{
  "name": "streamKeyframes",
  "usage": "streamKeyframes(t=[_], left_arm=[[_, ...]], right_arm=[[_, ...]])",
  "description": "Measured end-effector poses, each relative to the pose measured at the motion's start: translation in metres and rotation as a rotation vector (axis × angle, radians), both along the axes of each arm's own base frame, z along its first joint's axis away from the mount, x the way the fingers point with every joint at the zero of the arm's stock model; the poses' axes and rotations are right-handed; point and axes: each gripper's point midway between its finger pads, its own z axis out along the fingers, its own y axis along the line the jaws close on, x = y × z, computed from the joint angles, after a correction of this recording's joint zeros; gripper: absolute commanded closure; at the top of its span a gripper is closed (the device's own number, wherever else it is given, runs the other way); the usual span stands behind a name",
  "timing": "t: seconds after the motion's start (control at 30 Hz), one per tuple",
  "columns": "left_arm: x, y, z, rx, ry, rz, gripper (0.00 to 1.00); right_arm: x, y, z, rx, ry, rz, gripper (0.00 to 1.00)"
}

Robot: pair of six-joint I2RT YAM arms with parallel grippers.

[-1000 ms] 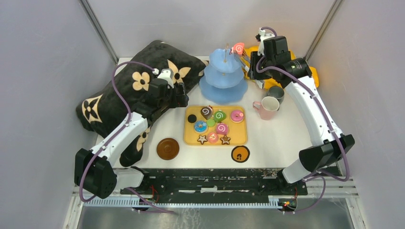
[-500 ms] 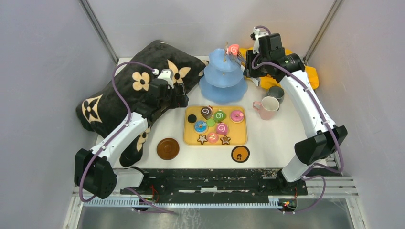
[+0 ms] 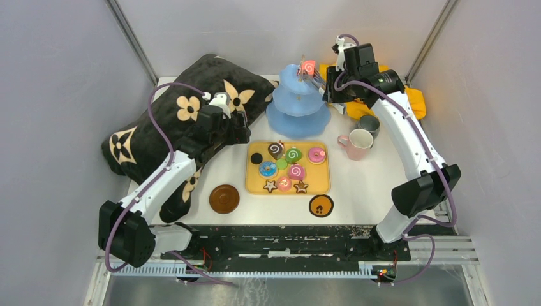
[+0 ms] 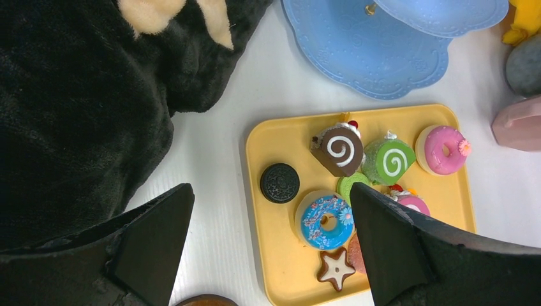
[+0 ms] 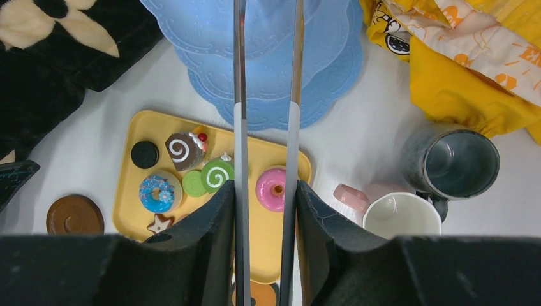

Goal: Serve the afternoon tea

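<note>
The light-blue three-tier stand [image 3: 298, 105] is at the back centre. My right gripper [image 3: 329, 81] is shut on metal tongs [image 5: 240, 95]. The tongs hold a pink swirl roll [image 3: 309, 67] just above the right side of the stand's top tier. The yellow tray [image 4: 268, 146] carries several sweets, among them a brown swirl cake [image 4: 338, 148], a green roll [image 4: 390, 159], a pink donut [image 4: 444, 148], a blue donut [image 4: 325, 220] and a star biscuit [image 4: 335, 268]. My left gripper [image 4: 271, 204] hangs open over the tray's left edge, holding nothing. The pink cup [image 3: 357, 144] and grey mug [image 3: 368, 124] stand right of the stand.
A black flowered cushion [image 3: 172, 115] fills the back left beside my left arm. A yellow cloth [image 3: 415, 99] lies at the back right behind the mug. Two round brown coasters [image 3: 224, 199] [image 3: 321, 206] lie near the front edge.
My right arm has carried the tongs and the pink swirl roll a little leftward, just above the stand's top tier. The left arm has stayed put.
</note>
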Motion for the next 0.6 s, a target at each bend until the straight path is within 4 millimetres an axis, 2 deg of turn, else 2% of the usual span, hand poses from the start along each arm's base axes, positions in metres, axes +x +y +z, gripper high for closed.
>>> streamKeyframes(t=[0.33, 0.6], left_arm=[[-0.0002, 0.0002, 0.0009, -0.001, -0.002, 0.000, 0.01], [-0.0013, 0.0007, 0.0066, -0.008, -0.017, 0.000, 0.01]], right_arm=[[-0.0015, 0.0001, -0.0008, 0.000, 0.007, 0.003, 0.63], [-0.0018, 0.0000, -0.0009, 0.000, 0.008, 0.002, 0.56]])
